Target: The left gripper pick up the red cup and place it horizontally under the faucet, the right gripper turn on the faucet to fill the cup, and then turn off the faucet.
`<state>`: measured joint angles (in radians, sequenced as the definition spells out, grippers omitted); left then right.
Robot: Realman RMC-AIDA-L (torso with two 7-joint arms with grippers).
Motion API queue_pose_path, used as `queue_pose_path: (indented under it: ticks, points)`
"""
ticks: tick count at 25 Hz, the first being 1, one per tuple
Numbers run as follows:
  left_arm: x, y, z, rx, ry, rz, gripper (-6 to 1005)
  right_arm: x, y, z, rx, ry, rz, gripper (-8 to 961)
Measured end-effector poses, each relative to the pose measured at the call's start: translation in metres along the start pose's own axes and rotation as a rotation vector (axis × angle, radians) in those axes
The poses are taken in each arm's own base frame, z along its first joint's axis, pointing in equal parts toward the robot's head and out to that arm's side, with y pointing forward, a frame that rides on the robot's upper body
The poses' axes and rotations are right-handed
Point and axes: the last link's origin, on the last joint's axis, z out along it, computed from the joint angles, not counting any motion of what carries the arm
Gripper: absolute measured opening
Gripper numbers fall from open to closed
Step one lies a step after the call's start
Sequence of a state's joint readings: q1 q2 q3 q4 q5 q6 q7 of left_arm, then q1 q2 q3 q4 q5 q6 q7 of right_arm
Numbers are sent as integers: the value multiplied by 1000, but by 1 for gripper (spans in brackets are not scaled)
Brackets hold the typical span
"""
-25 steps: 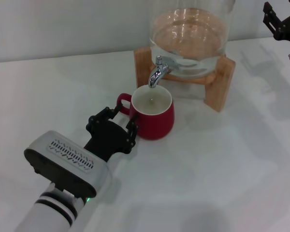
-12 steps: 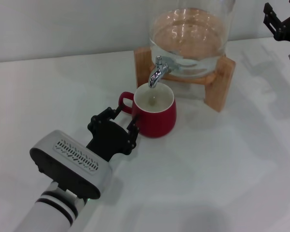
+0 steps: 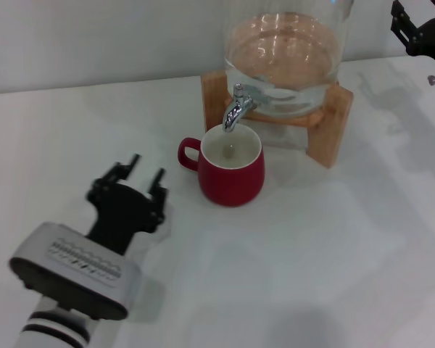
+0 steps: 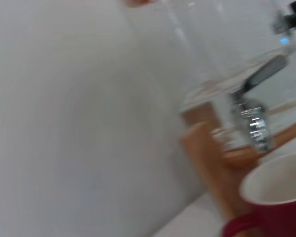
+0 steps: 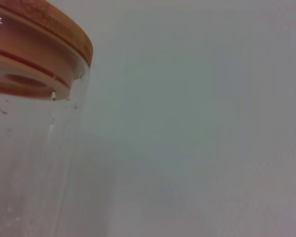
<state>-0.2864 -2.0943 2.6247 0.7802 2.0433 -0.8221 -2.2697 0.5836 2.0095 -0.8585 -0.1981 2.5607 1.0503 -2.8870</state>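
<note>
The left gripper (image 3: 140,174) has let go of the red cup (image 3: 228,174) and drawn back toward the robot's left, so a clear strip of white table (image 3: 312,246) now shows between its fingertips and the mug, where half a second ago the fingers were right at the cup's side. Its black fingers stand spread and empty, pointing up and away toward the cup's handle side. Behind them the black wrist runs into the white-grey vented housing (image 3: 78,268), with the arm angling in from the near left corner of the head view.

The red cup stands upright on the table, handle turned toward the left gripper, its mouth directly below the spout of the faucet (image 3: 235,110) (a little liquid shows inside). The faucet juts from the glass dispenser (image 3: 286,54), which sits in its wooden stand (image 3: 326,138) just behind the cup.

The right gripper (image 3: 415,30) hangs at the far right, well apart from the faucet; its fingers are partly spread.
</note>
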Motion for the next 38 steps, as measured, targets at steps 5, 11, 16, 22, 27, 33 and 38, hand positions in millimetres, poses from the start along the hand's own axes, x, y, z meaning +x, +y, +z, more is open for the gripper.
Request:
queue_pose_path:
  ticks: [5, 11, 16, 22, 27, 33, 38]
  points:
    - [-10, -25, -8, 161, -22, 13, 396, -3, -2, 3, 7, -10, -8, 675]
    - [-21, -65, -22, 390, -44, 78, 397, -5, -10, 2, 32, -16, -21, 675]
    - [-33, -107, -47, 609, 40, -7, 398, -5, -17, -2, 63, -21, -14, 675]
    - [-52, -150, -64, 754, 132, -225, 401, -3, -28, -7, 130, -21, 21, 675]
    - [-63, -173, -69, 795, 198, -363, 426, -4, -41, -11, 218, -36, 68, 675]
    - [-67, -191, -68, 863, 198, -392, 545, -4, -61, -25, 327, -98, 239, 675]
    - [-66, -198, -67, 889, 216, -425, 662, -13, -67, -43, 309, -217, 379, 675]
